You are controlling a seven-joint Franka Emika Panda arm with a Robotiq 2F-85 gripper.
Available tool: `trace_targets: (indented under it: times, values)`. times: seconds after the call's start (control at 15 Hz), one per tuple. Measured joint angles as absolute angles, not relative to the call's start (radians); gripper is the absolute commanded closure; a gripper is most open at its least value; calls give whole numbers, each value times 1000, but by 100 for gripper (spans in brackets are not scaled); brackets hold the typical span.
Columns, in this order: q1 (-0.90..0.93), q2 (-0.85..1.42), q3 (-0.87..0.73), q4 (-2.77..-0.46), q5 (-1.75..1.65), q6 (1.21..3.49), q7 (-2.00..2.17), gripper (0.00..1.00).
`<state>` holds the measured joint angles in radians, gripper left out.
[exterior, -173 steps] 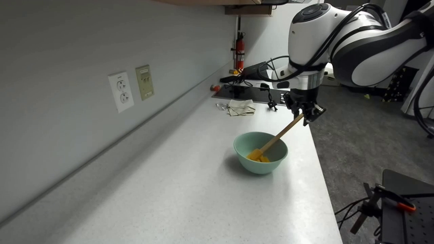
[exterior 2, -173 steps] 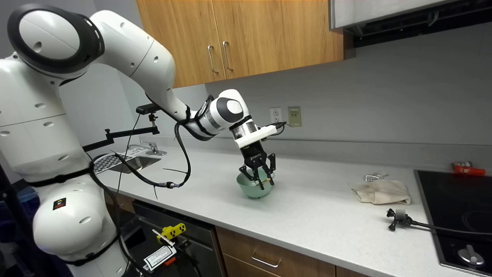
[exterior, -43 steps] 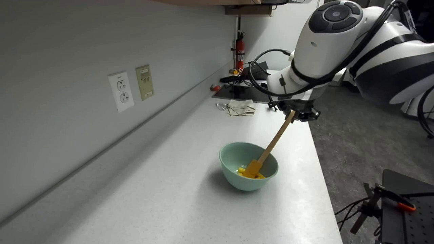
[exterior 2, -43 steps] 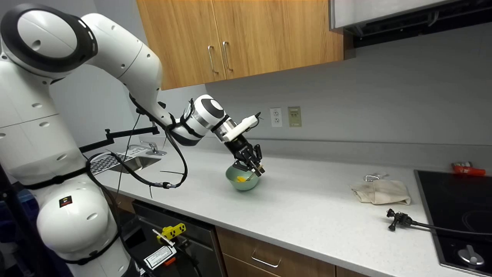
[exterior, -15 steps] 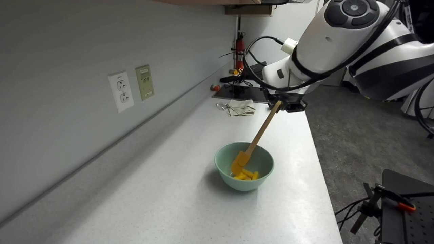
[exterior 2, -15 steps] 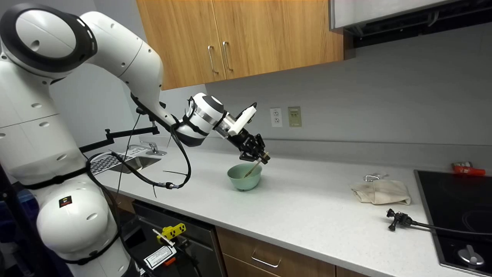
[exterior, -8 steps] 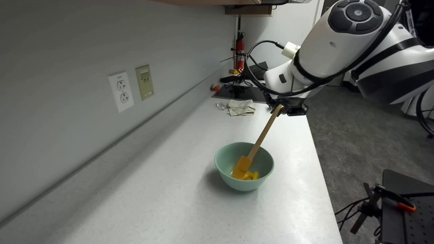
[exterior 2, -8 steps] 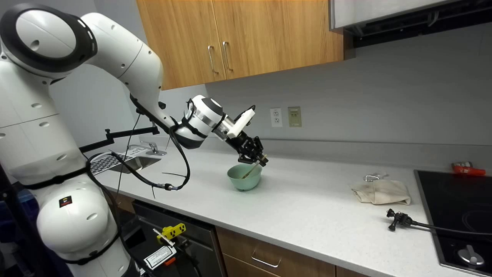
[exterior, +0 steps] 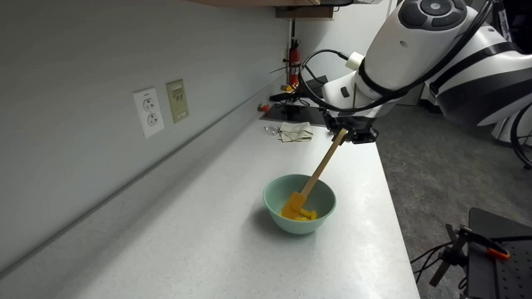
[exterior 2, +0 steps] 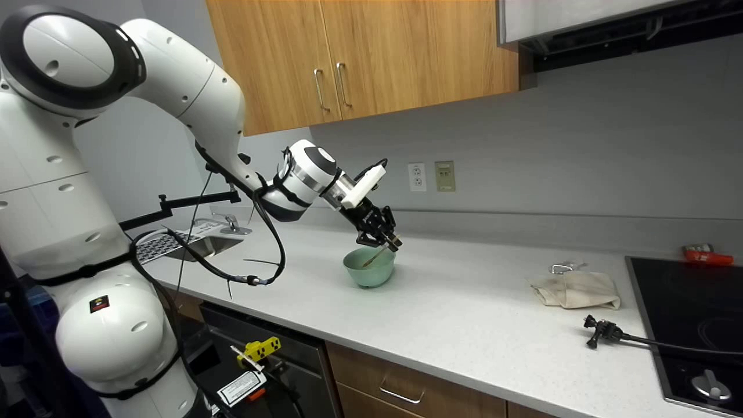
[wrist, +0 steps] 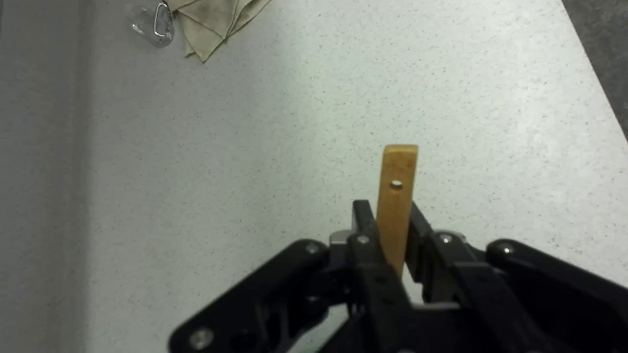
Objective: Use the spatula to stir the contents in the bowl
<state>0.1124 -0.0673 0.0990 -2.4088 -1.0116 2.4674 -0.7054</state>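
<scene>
Higher than the bowl (exterior: 297, 228), the fingers (wrist: 364, 220) pinch the spatula (exterior: 317, 174) near its holed end, which pokes past their tips; the handle slants down into the bowl, its orange head just beside the yellow contents (exterior: 306, 213).

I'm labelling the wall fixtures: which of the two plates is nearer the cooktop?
The beige plate; the white plate beside it sits farther from the cooktop.
</scene>
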Motion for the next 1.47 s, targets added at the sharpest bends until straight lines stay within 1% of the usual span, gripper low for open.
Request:
trace_targets:
  times: [0.67, 1.2, 1.47]
  values:
    - [105, -72, 88, -2412, -1151, 2501, -658, 96]
    - [98, -43, 81, -2410, -1388, 2525, -427, 96]
    - [98, -35, 81, -2410, -1424, 2525, -395, 96]
